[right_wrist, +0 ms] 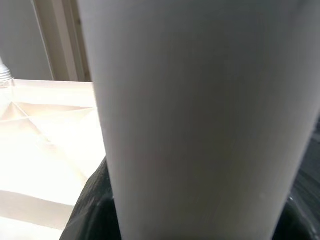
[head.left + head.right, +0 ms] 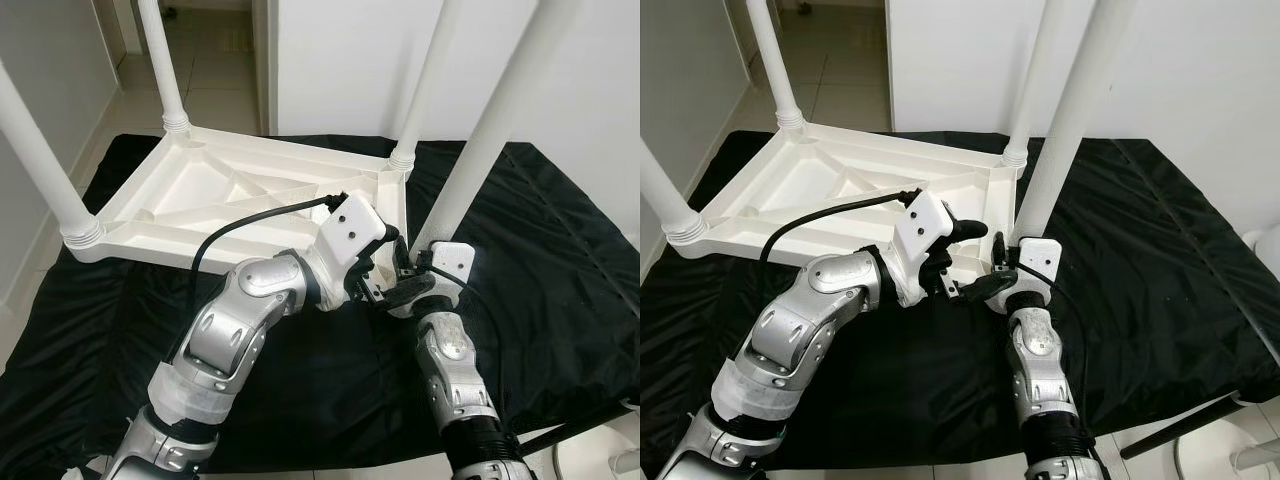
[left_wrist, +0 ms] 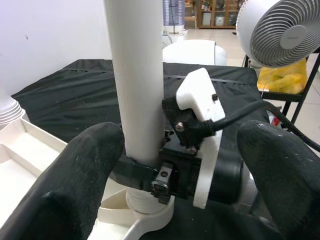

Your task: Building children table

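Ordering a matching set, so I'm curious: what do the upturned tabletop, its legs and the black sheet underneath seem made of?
Tabletop: looks like moulded white plastic, going by the ribbed underside.
Legs: smooth matte white tubes, probably plastic; screw-style ridges at the base.
Black sheet: thin woven fabric, creased and slightly shiny.

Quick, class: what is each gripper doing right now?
Left gripper: jaws open, either side of the white table leg.
Right gripper: jaws closed on that same leg.

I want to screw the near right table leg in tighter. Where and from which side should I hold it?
Probably low on the round shaft of the near right table leg, just above its threaded base, coming from the robot's side. The right gripper already clamps there; the upside-down tabletop blocks the far left side.
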Controlling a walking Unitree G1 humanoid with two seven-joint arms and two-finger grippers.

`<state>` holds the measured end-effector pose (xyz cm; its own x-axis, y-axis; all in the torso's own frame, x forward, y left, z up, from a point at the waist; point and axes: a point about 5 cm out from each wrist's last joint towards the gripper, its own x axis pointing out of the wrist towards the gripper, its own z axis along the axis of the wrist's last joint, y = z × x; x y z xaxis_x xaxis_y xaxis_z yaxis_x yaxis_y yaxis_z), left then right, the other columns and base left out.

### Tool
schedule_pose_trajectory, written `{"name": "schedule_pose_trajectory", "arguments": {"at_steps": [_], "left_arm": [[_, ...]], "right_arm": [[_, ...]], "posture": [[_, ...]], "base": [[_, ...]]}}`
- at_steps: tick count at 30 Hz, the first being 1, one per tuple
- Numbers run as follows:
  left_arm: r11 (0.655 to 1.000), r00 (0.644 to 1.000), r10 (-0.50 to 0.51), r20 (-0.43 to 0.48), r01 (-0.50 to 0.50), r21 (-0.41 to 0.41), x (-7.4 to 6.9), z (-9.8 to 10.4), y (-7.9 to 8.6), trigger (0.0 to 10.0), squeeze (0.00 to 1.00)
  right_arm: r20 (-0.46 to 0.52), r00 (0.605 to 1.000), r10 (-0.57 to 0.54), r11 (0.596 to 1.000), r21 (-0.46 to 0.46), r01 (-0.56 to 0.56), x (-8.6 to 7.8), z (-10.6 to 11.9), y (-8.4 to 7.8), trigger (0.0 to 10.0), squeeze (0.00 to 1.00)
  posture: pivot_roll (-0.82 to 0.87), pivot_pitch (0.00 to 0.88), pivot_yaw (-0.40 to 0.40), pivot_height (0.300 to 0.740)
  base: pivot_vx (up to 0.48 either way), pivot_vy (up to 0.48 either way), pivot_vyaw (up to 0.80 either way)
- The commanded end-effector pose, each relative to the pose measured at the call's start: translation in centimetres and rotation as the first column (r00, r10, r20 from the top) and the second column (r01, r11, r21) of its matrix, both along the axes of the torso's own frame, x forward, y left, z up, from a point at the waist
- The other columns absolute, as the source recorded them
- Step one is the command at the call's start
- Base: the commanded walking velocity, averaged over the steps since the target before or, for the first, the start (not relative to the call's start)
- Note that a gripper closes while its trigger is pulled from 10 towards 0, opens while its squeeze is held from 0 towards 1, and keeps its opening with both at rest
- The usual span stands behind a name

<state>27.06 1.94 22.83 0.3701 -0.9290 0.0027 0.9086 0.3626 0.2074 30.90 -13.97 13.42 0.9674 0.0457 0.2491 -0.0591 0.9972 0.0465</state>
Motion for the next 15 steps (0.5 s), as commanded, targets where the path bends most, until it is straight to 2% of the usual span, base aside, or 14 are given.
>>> {"name": "schedule_pose_trajectory", "arguments": {"at_steps": [1, 2, 5, 11, 14, 15], "left_arm": [[0.998, 0.998, 0.062, 0.014, -0.062, -0.013, 0.2, 0.1, 0.1, 10.0, 0.00], [0.998, 0.998, 0.062, 0.015, -0.062, -0.013, 0.2, 0.2, 0.2, 10.0, 0.00], [0.998, 0.998, 0.060, 0.016, -0.060, -0.012, 0.2, 0.2, 0.2, 10.0, 0.00], [0.998, 0.998, 0.057, 0.017, -0.057, -0.011, 0.2, 0.2, 0.2, 10.0, 0.00], [0.999, 0.998, 0.054, 0.016, -0.054, -0.008, 0.2, 0.2, 0.2, 10.0, 0.00], [0.999, 0.998, 0.053, 0.016, -0.053, -0.007, 0.2, 0.2, 0.2, 10.0, 0.00]], "right_arm": [[0.022, 0.999, 0.026, 0.999, -0.031, -0.025, -0.5, -0.1, -0.3, 10.0, 0.00], [0.065, 0.998, 0.027, 0.998, -0.055, -0.024, -0.6, 0.6, -0.6, 10.0, 0.00], [0.083, 0.996, 0.027, 0.998, -0.057, -0.022, -0.6, 1.1, -0.8, 10.0, 0.00], [0.046, 0.999, 0.018, 1.000, -0.017, -0.017, -0.2, 1.0, -1.0, 10.0, 0.00], [-0.177, 0.982, -0.062, 0.998, 0.015, 0.065, 1.0, -1.2, -1.8, 10.0, 0.00], [-0.219, 0.973, -0.072, 0.996, 0.029, 0.081, 1.2, -1.5, -1.9, 10.0, 0.00]], "posture": [[-0.05, 0.000, -0.023, 0.740], [-0.05, 0.000, -0.019, 0.740], [-0.05, 0.000, -0.013, 0.740], [-0.05, 0.000, -0.009, 0.740], [-0.05, 0.000, -0.007, 0.740], [-0.05, 0.000, -0.007, 0.740]], "base": [[0.000, 0.000, 0.00], [0.000, 0.000, 0.00], [0.000, 0.000, 0.00], [0.000, 0.000, 0.00], [0.000, 0.000, 0.00], [0.000, 0.000, 0.00]]}}
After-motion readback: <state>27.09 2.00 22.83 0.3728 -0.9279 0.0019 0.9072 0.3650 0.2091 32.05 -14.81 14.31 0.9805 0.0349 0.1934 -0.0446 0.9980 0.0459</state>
